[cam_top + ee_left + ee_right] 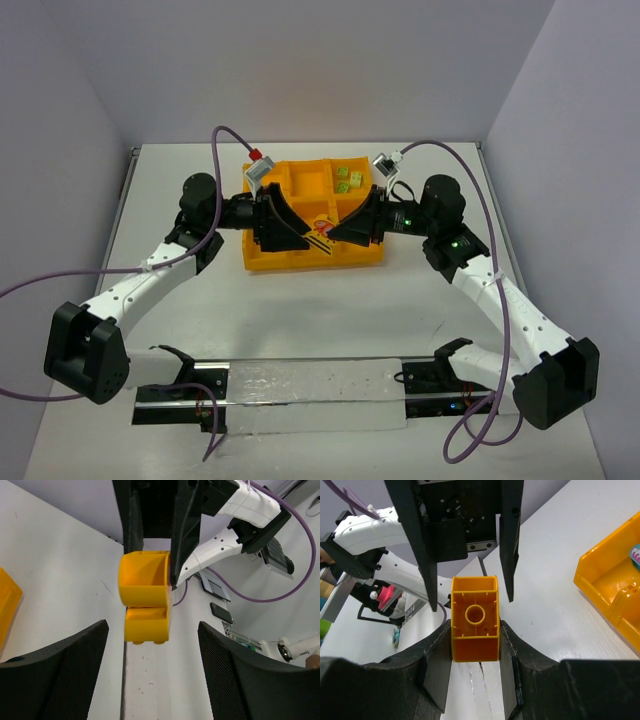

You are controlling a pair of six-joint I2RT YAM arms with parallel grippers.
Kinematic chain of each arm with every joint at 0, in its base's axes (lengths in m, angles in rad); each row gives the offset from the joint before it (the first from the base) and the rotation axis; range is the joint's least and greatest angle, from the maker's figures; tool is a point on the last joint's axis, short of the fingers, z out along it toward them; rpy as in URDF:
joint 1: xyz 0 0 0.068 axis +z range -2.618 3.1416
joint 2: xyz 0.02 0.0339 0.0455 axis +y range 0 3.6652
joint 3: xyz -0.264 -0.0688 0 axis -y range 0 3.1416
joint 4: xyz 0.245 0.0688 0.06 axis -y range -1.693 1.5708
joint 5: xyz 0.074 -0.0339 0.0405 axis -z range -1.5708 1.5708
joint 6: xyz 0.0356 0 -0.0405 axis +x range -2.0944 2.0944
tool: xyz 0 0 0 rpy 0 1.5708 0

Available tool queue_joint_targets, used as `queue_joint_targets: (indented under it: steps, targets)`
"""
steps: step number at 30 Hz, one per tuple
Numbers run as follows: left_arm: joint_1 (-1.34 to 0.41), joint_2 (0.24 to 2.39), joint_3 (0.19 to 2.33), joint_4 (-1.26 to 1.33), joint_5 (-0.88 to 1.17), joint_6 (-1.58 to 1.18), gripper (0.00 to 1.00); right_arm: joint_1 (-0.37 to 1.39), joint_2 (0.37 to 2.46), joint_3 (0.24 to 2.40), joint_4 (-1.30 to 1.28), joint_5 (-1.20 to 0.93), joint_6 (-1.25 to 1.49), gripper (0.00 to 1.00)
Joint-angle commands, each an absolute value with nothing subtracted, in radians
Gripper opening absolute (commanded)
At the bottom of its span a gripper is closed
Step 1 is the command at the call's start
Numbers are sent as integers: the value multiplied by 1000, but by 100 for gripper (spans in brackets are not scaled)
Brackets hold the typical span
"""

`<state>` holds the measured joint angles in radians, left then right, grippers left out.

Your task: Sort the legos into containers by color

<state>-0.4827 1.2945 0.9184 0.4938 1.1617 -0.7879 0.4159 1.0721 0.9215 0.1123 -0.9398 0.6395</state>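
A matt white table (320,310) fills the floor of a booth closed in by pale grey walls (300,70) on three sides. A black rail (180,392) lies along its near edge between the arm bases.

A bright orange-yellow plastic tray (300,262) with six square wells sits at the middle of the table. A few small lime green bricks (348,178) lie in its far right well. What the other wells hold is hidden by the arms.

The two arms meet tip to tip above the tray's near row. The right gripper (475,630) clamps a hollow yellow-orange plastic brick (475,615) by its two side walls, clear of the tray. The left gripper (152,627) faces it with its fingers spread wide on either side of the brick's far end, gripping nothing.
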Motion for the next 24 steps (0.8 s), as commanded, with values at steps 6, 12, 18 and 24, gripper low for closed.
queue_joint_targets:
  steps: [6, 12, 18, 24]
  targets:
    - [-515, 1301, 944, 592, 1191, -818, 71, 434, 1083, 938, 171, -945, 651, 0]
    - [-529, 1304, 948, 595, 1190, -818, 55, 437, 1085, 945, 171, -940, 651, 0]
    - [-535, 1301, 948, 595, 1192, -818, 34, 440, 1089, 945, 170, -934, 652, 0]
    - [-535, 1299, 939, 589, 1189, -810, 0, 440, 1089, 951, 154, -916, 646, 0]
